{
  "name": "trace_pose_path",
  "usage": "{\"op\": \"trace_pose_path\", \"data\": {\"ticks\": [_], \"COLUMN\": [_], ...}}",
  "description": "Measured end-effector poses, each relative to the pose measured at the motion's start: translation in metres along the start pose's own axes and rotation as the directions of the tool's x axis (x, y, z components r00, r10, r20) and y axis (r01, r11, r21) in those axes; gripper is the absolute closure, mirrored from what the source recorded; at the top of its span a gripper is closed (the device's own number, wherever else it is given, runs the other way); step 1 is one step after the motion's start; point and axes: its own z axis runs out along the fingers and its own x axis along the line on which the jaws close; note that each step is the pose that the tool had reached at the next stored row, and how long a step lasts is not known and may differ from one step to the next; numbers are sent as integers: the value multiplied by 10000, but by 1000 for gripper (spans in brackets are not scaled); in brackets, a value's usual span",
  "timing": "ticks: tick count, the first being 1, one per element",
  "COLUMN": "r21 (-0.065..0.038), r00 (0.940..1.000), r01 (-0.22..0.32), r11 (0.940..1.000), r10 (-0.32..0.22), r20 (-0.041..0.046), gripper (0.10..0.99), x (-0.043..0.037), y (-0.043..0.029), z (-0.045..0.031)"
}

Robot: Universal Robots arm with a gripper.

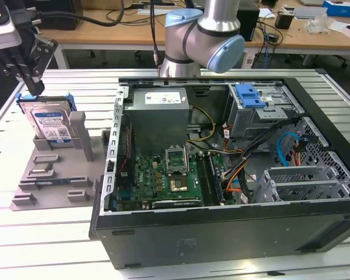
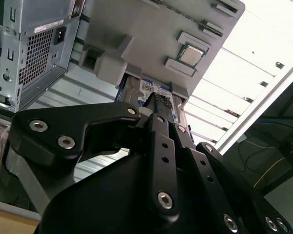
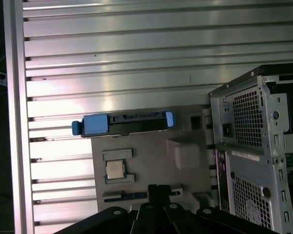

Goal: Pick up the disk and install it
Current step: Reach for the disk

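Barely begun, judging by the scene: nothing lifted, nothing installed. Left to do, then: the whole of the pick and the whole of the fitting.

Standing on edge in a slot of the grey holder [image 1: 52, 175], at the exterior view's left: the disk [image 1: 46, 119], blue carrier around it, outside the open computer case [image 1: 221, 239] and just beside it. Resting on the ribbed metal table [image 1: 41, 251], both holder and case.

Hovering just above the disk's top edge, without touching as far as can be told: the tool [image 1: 34, 87], closed together and gripping nothing. In the first wrist view, looking down on the disk edge-on, with a small processor chip [image 3: 115, 169] lying flat in another recess of the holder.

As for writing: a blue-and-white label [image 1: 51, 127] with barcode on the disk's broad face, and a white label [image 1: 163, 98] on the grey power supply [image 1: 160, 119] at the far side of the case. Wording on both too small to tell.
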Motion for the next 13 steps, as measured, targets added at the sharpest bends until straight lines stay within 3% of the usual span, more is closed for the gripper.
{"op": "trace_pose_path", "data": {"ticks": [8, 13], "r21": [114, 176], "r00": [10000, 10000], "r01": [2, 4], "r11": [9999, 9998], "r10": [-2, -4], "r20": [10, 13], "gripper": [984, 984], "x": [79, 246], "y": [65, 132], "z": [22, 51]}}
